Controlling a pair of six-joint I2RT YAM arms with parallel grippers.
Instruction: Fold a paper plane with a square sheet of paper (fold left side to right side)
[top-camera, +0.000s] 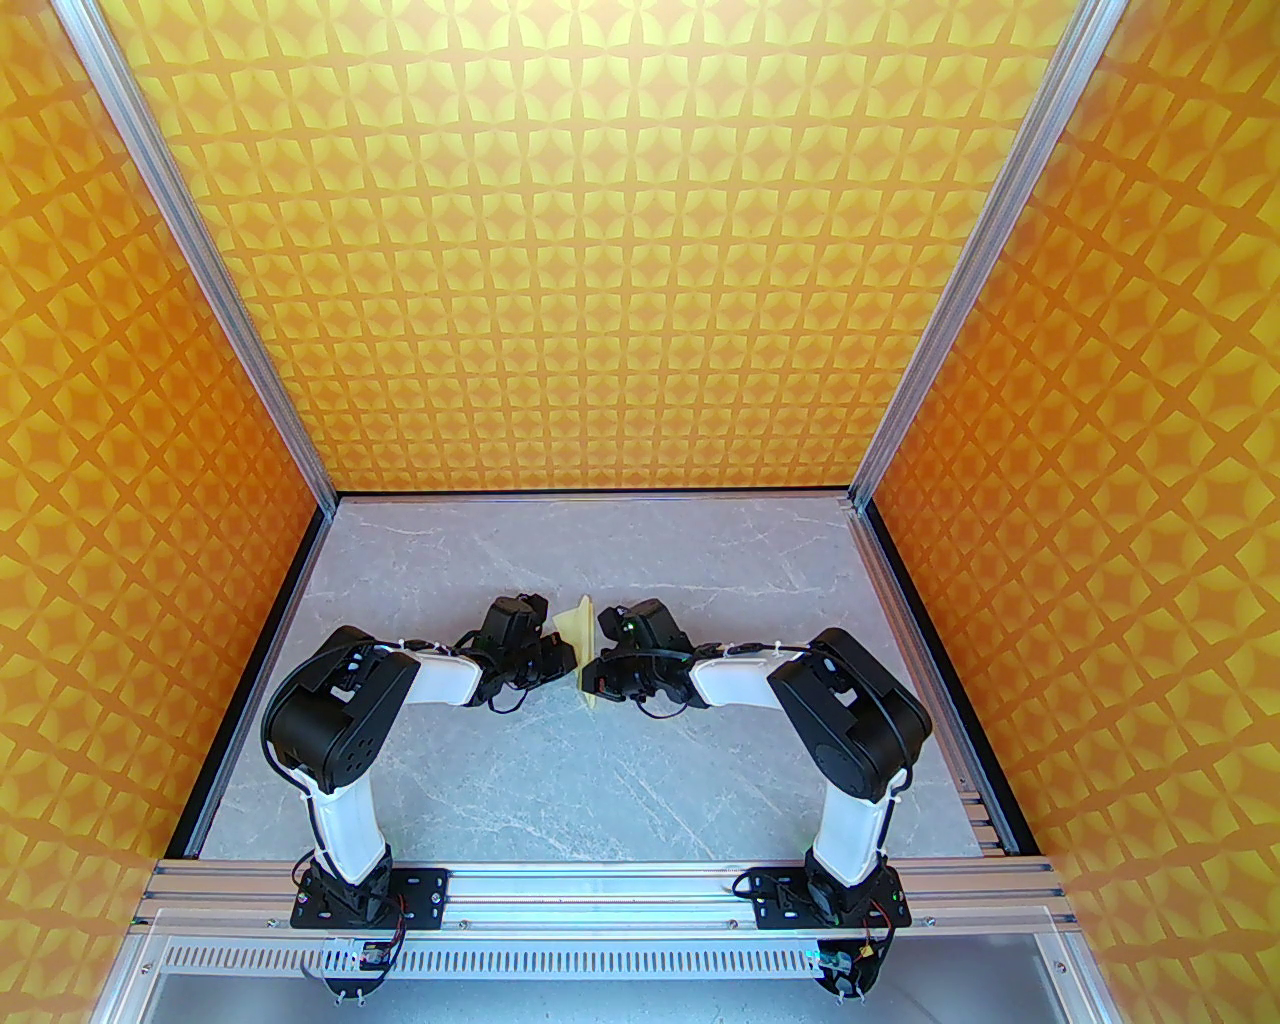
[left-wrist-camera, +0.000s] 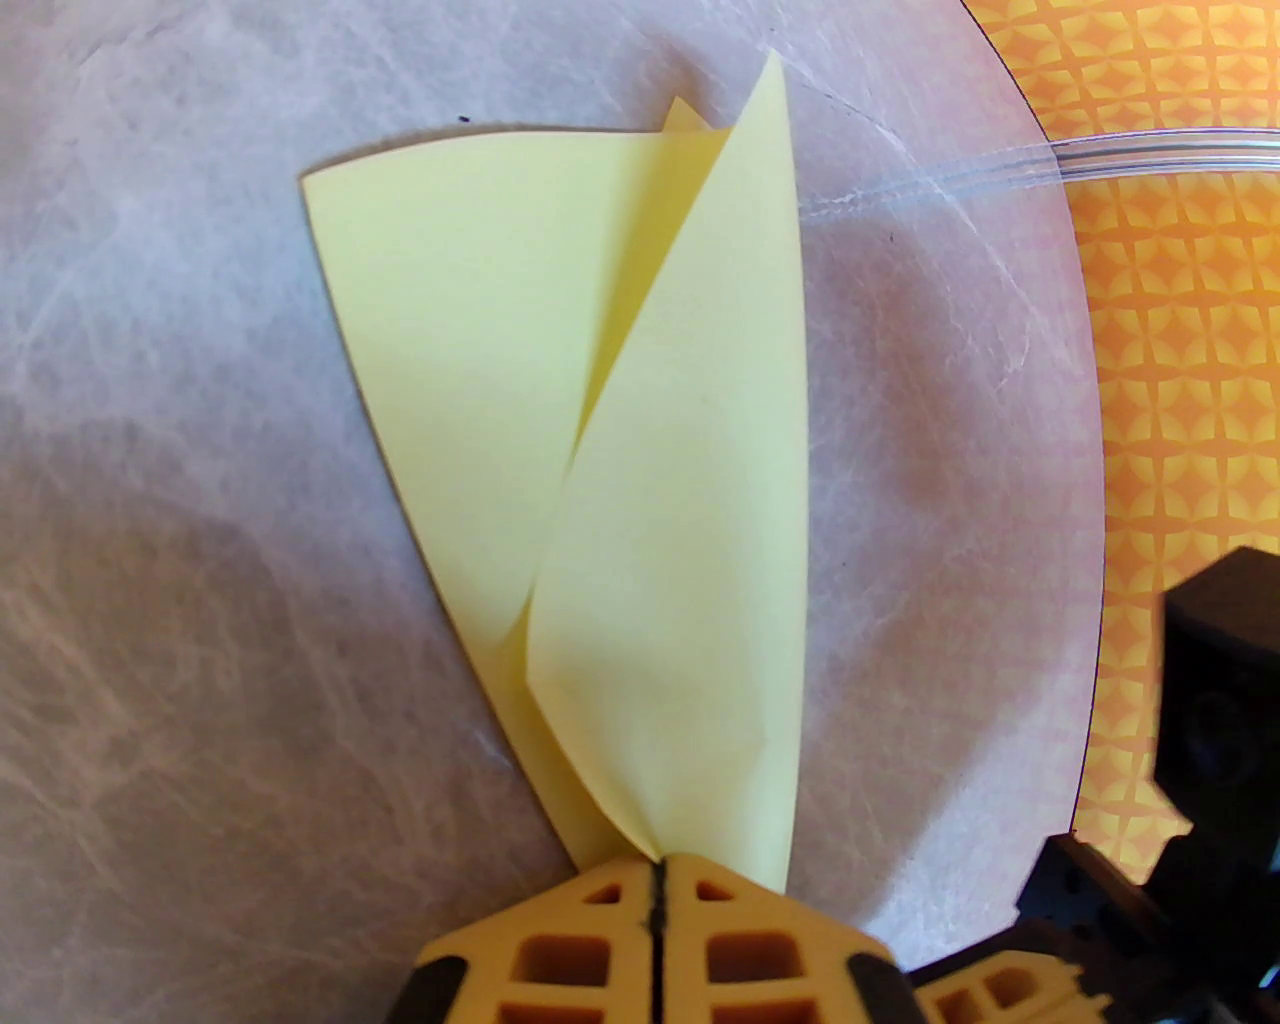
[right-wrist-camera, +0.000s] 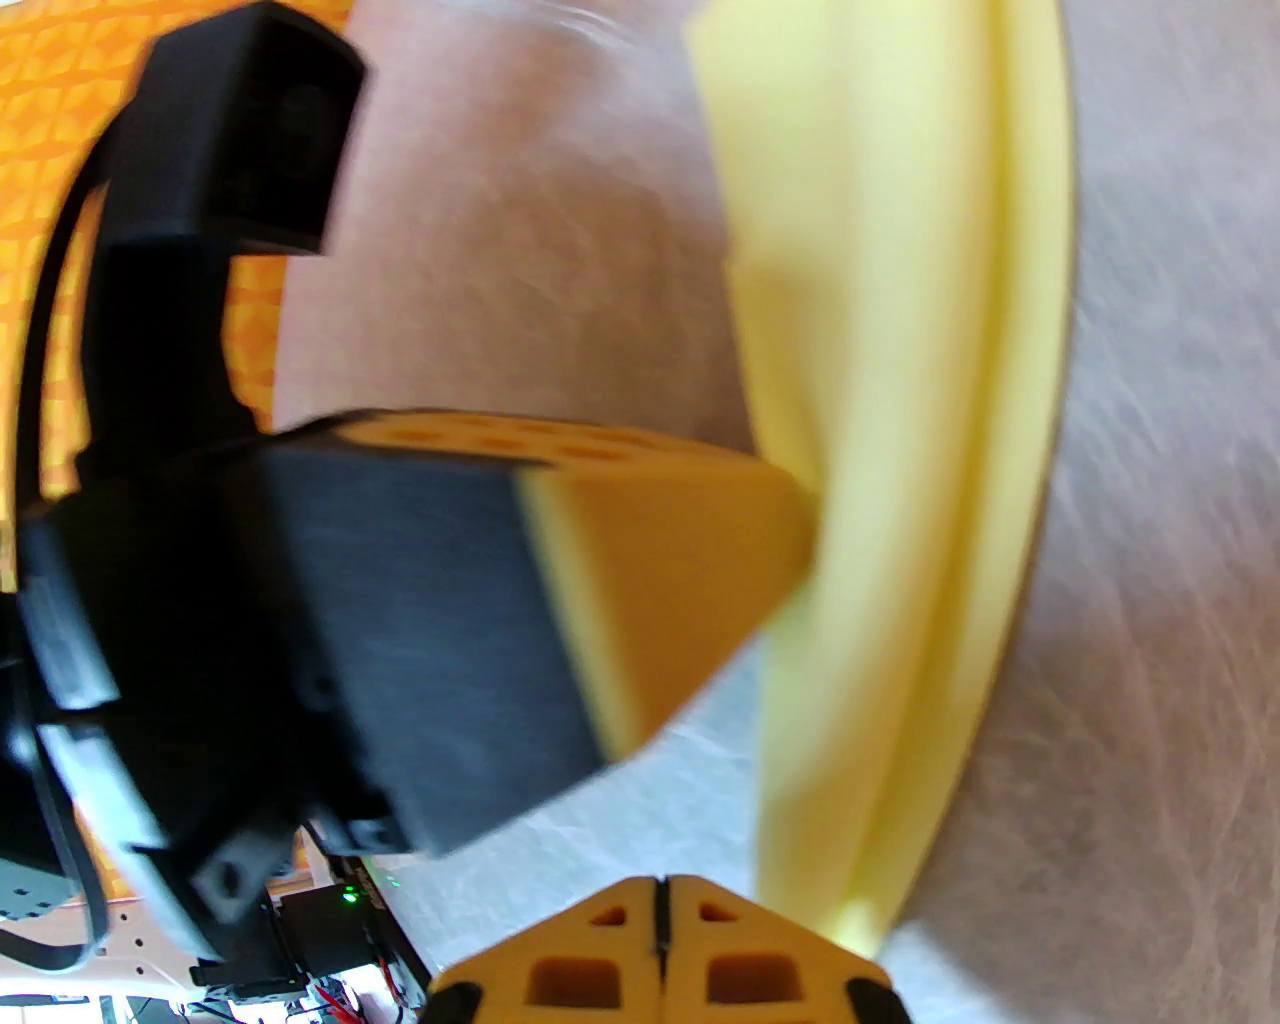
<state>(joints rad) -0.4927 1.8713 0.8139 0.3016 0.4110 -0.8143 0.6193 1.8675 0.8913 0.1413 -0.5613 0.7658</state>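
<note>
Left gripper (left-wrist-camera: 658, 872) jaws together, clamped on narrow end of paper (left-wrist-camera: 690, 520), which fans out ahead of its tips, flaps overlapping. Right gripper (right-wrist-camera: 658, 893) jaws together; blurred view, paper edge just beside its tips, contact unclear.

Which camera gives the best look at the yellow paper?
The left wrist view: the yellow paper is sharp, close and nearly whole, its folded flaps plain. The right wrist view shows the paper blurred and steeply angled; the top external view shows a small distant sliver.
</note>
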